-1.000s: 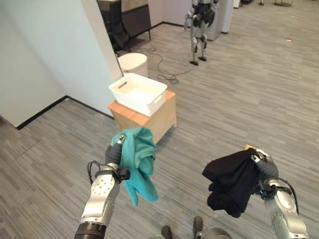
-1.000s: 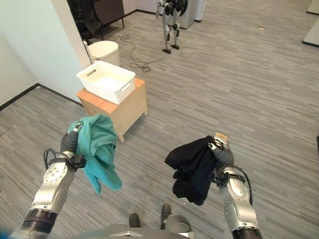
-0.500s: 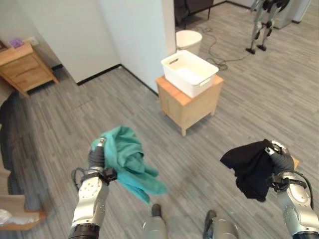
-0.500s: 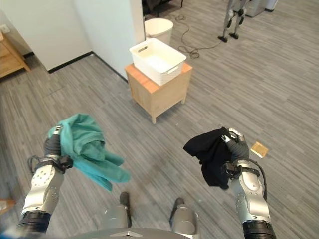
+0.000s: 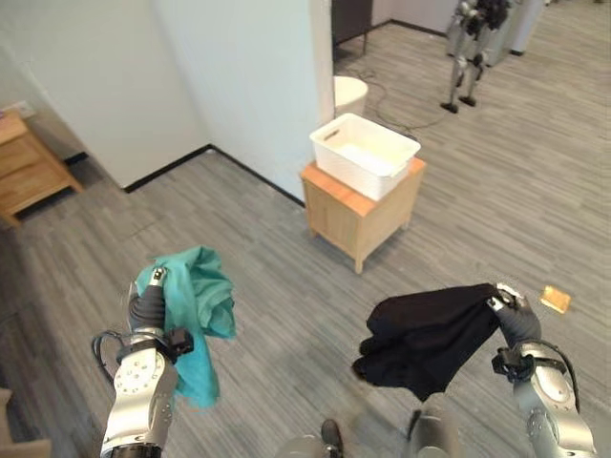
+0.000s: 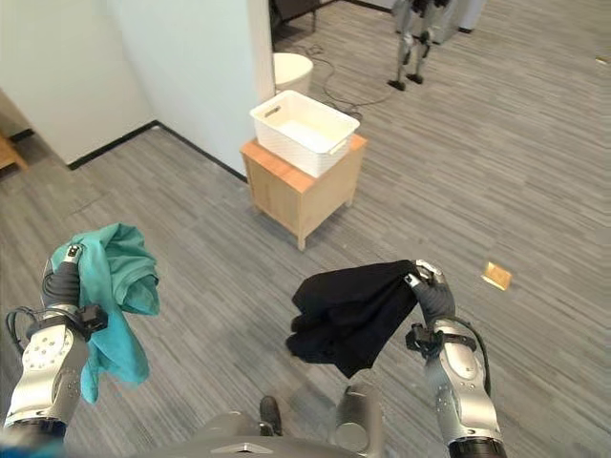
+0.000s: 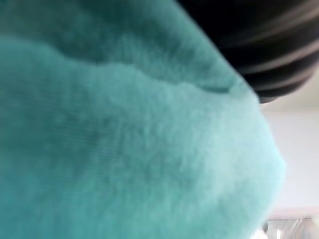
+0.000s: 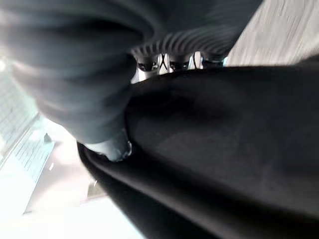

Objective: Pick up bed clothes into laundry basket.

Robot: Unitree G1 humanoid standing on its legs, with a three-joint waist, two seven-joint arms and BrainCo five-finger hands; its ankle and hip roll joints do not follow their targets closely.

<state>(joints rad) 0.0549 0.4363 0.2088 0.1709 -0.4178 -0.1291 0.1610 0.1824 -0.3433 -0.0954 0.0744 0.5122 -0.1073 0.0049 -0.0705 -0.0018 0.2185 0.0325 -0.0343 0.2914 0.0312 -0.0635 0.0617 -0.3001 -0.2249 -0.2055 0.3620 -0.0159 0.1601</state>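
White laundry basket (image 5: 364, 155) sits on top of a small wooden cabinet (image 5: 356, 212), which stands on grey plank floor (image 5: 267, 277) just beside the corner of a pale wall (image 5: 229, 76). Basket looks empty inside, handle slots on its short sides.

L hand (image 5: 147, 303) is well apart from the basket, on the near-left side of it, raised off the floor. It's clenched on a teal cloth (image 5: 196, 305): cloth is bunched over the top of the hand and hangs down beside the forearm in loose folds. L wrist view shows teal fabric (image 7: 124, 139) pressed right against the lens w/ the dark ribbed cover at one corner; fingers themselves are buried in cloth.

R hand (image 5: 511, 315) is also well apart from the basket, near-right of it, held up at about the same height as the L. It's closed around a black garment (image 5: 425, 334), gripped at one edge, w/ the rest spreading out and drooping toward the middle, between the two arms. R wrist view: black fabric (image 8: 224, 149) is pinched between the thumb and fingers, silver fingers tucked in at the fold.

Behind the basket: a white round bin (image 5: 349, 93) on the floor by the wall corner, and a second humanoid robot (image 5: 473, 43) standing farther back. Right of the basket, a small tan square object (image 5: 555, 299) lies flat on the floor, near the R hand. Far left of the basket, a wooden drawer unit (image 5: 29, 167) stands against the wall.
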